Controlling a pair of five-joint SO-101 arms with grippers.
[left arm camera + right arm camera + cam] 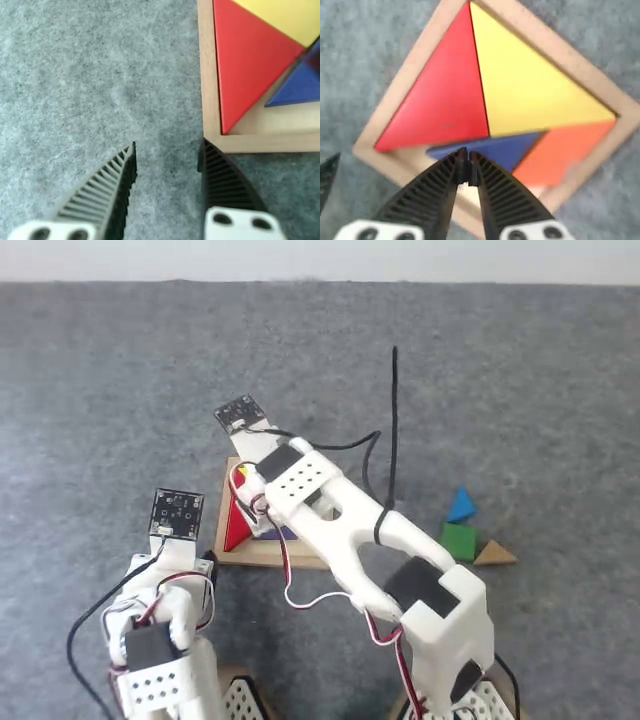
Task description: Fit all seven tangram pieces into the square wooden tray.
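We're seeing the square wooden tray (262, 552) sitting mid-table, holding the red triangle (440, 105), yellow triangle (530, 90), blue piece (505, 147) and orange piece (560, 147), while the green square (458, 541), small blue triangle (461, 506) and tan triangle (494, 554) are lying loose at the tray's 3 o'clock. The right gripper (468, 160) is hovering over the blue piece, clenched on nothing; the left gripper (168, 147) is sitting released at the tray's 7 o'clock corner, one finger touching the rim. We're judging the loose pieces light, stiff, thin and slick, so pinching low across opposite edges.
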